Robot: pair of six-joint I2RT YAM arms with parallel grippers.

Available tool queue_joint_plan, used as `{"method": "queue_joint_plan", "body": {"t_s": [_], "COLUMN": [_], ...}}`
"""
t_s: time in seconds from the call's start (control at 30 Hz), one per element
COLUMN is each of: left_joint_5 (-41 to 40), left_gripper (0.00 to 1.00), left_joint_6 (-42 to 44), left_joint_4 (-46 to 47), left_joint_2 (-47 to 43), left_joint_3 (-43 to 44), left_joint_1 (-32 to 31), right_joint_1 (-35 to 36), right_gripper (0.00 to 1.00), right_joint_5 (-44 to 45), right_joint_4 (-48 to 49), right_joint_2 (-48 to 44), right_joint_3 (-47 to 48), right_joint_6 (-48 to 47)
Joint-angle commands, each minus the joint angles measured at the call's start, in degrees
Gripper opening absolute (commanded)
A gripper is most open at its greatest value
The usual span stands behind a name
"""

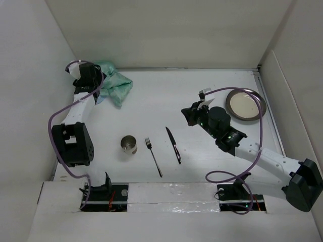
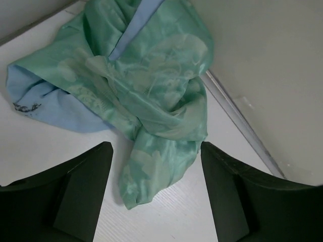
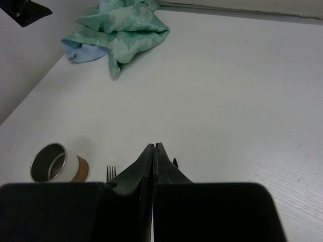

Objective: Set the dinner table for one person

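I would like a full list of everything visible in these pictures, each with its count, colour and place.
table: one, white, under everything
cloth: one, green with blue underside, crumpled in the far left corner
cup: one, metal, near left, beside the fork
fork: one, silver, between cup and knife
knife: one, dark, right of the fork
plate: one, silver, far right
left gripper: one, black, open above the cloth
right gripper: one, black, shut, above the table

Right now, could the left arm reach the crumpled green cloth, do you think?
Probably yes: the left gripper hangs open just short of the cloth, its fingers either side of the nearest fold, and nothing lies between them.
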Motion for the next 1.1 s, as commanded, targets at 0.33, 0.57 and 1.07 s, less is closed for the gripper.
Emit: {"method": "queue_joint_plan", "body": {"t_s": [0.33,0.57,1.07], "left_joint_5": [0.14,2.61,4.54], "left_gripper": [0.68,0.68,0.00], "left_joint_6": [-6.26,-7.85,-7.68], "left_joint_4": [-0.07,0.21,0.12], "left_joint_2": [19.51,23.48,27.18], "left_joint_3": [15.12,18.55,21.11], "left_joint_1": [2.90,4.84,4.84], "right_joint_1": [-0.49,0.04,0.04], "right_gripper": [0.22,0.30,0.36], "right_joint_5": [-3.74,-4.18,-0.50], "right_joint_4": [3.32,2.70,1.56], "right_joint_2": [4.48,8.10,11.18], "right_joint_3": [1.44,3.03,4.08], "right_joint_6": [-2.42,-2.96,-3.05]}}
